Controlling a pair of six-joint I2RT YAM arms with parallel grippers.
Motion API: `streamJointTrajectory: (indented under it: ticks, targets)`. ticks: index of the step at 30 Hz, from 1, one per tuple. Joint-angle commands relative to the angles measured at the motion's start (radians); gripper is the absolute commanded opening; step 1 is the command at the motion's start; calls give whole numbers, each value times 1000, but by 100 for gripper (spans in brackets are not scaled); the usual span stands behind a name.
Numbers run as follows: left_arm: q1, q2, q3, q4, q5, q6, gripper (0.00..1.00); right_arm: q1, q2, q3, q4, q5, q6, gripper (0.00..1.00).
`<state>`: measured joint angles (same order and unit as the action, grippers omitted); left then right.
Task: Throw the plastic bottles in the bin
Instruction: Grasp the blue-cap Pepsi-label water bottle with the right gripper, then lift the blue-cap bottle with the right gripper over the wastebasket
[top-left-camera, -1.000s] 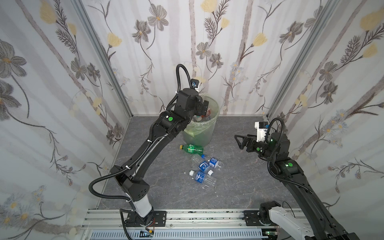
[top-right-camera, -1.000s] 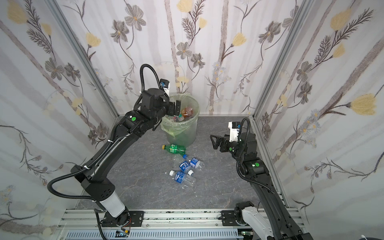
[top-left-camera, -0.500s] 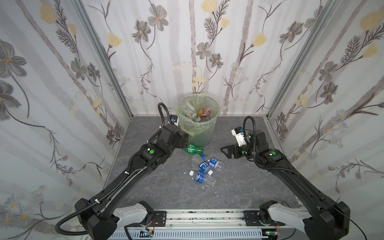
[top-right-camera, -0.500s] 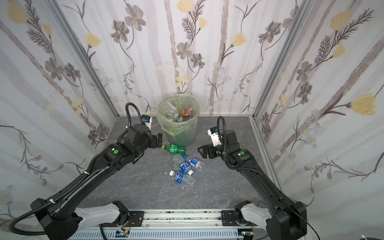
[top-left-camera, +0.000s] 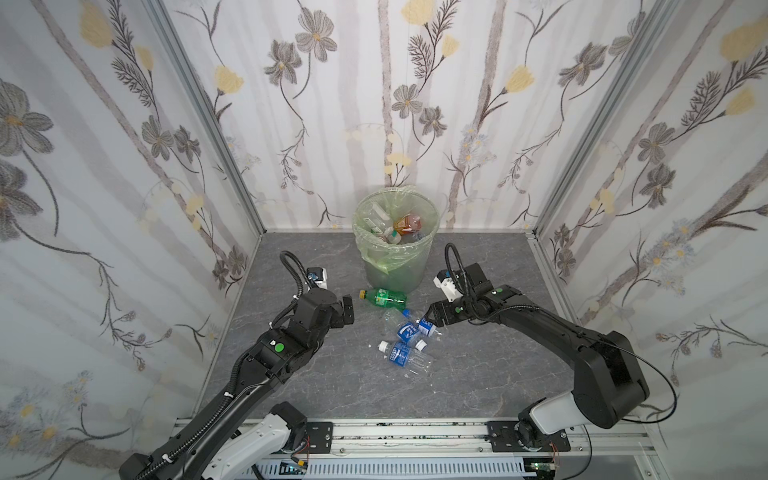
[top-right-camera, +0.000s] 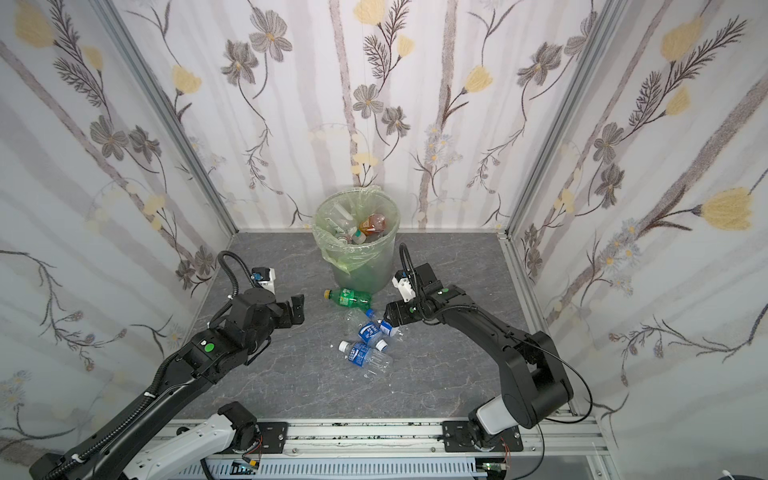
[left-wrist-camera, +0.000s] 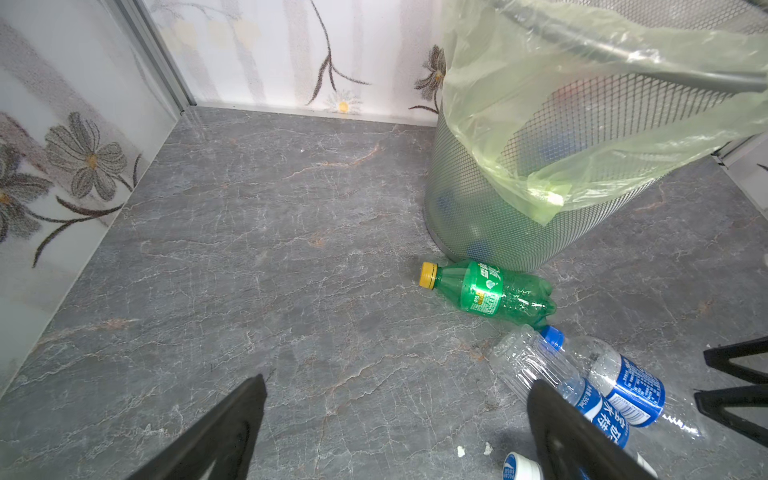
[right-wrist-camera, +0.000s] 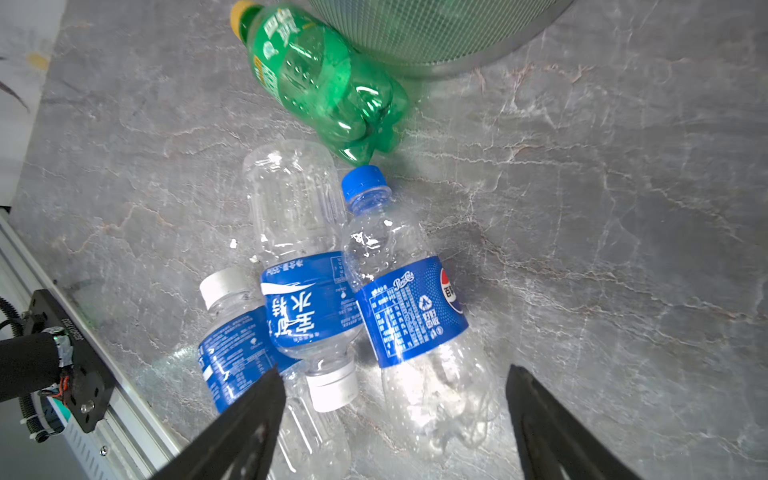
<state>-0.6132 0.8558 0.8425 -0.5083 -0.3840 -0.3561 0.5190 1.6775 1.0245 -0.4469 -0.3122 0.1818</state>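
As things stand from where I watch: task partly done, four pieces outstanding.
Bin: upper centre of both top views, by the back wall, green liner folded over its rim.
Bin contents: several bottles, among them an orange-red labelled bottle; full count cannot be told.
Green bottle: on its side on the floor, just below the bin.
Blue-capped bottle: centre frame, cap beside the green bottle's base.
First white-capped bottle: lying against the blue-capped one.
Second white-capped bottle: lowest of the cluster, partly under the first.
Right gripper: low over the cluster, fingers spread either side of the blue-capped bottle's base, no contact visible.
Left gripper: left of centre, fingers wide apart, empty, short of the green bottle.
Judgement: next grab likely the blue-capped bottle; the neighbouring white cap may get caught too.
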Motion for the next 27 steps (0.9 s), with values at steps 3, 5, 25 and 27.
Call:
streamJointTrajectory:
  ticks: [3, 5, 25, 27]
  targets:
    - [4, -34, -44, 36, 11, -38, 100, 24, 90, 32, 42, 22, 1, 80]
    - [3, -53, -55, 36, 8, -40, 100, 27, 124, 41, 42, 22, 1, 73]
    - [10, -98, -107, 53, 18, -49, 100, 58, 225, 20, 77, 80, 31, 55]
    - [10, -98, -108, 55, 20, -49, 100, 57, 200, 12, 68, 96, 34, 50]
